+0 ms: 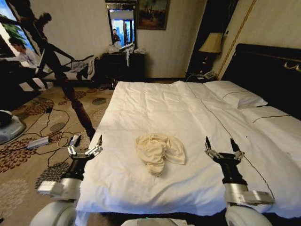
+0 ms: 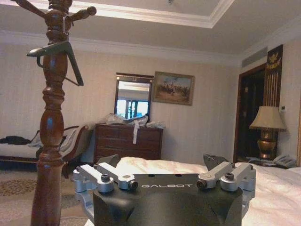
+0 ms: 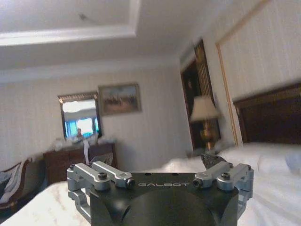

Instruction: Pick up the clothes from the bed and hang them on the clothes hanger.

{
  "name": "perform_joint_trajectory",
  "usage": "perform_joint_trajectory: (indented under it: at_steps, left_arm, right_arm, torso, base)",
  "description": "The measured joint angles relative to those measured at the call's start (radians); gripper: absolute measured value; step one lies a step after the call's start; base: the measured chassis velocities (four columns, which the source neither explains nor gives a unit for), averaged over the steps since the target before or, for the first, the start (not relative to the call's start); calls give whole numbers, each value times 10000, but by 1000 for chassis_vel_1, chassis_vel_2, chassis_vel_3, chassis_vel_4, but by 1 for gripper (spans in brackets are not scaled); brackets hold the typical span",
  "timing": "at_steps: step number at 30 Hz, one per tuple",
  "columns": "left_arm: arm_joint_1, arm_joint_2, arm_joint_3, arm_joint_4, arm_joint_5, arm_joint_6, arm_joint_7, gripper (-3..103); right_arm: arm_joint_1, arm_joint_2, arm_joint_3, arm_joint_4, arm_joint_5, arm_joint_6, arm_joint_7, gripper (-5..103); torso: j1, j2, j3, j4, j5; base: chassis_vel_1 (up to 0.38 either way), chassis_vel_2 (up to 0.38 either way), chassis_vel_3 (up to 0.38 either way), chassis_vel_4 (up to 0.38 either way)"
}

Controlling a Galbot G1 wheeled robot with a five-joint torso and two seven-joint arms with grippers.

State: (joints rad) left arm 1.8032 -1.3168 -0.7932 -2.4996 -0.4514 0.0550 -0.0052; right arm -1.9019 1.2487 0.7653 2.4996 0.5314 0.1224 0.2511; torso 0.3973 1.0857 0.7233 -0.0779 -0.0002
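Your cream clothes (image 1: 160,151) lie bunched on the bed (image 1: 155,108), flanked by your left pincer (image 1: 85,147) at 9 o'clock and right pincer (image 1: 224,148) at 3 o'clock, both spread wide and holding nothing. At 10 o'clock the wooden stand (image 1: 70,89) rises beside the bed, cables (image 1: 37,136) littering the carpet around its foot. In the left wrist view the clothes hanger (image 2: 59,54) hangs on it, its hook hidden behind the post.

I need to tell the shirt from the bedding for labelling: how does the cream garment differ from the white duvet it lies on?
The clothes are yellowish cream; the duvet is whiter. The clothes sit bunched in a small crumpled heap, while the duvet is spread out over the bed, only lightly wrinkled. Both are soft fabric. The heap lies between the open left gripper and the open right gripper, untouched by either.
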Motion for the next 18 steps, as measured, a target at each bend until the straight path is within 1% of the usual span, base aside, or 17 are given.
perform_joint_trajectory:
  at_steps: [4, 8, 12, 18]
  left_arm:
    - [-103, -470, 510, 208, 832, -345, 13, 100]
    - [-164, -505, 559, 460, 1102, -440, -2, 100]
    - [-263, -273, 439, 632, 1037, -458, -1, 100]
    - [-540, 35, 316, 833, 360, -477, -33, 100]
  right_arm:
    - [78, 32, -436, -189, 222, -251, 180, 100]
    - [99, 101, -645, -434, 242, -326, 285, 100]
    - [128, 111, -648, -500, 244, -372, 291, 100]
    - [230, 7, -376, -630, 238, -382, 264, 100]
  torso:
    - [0, 0, 0, 1, 3]
    - [0, 0, 0, 0, 3]
    - [0, 0, 0, 0, 3]
    - [0, -1, 1, 0, 3]
  base:
    - [0, 0, 0, 0]
    - [0, 0, 0, 0]
    - [0, 0, 0, 0]
    - [0, 0, 0, 0]
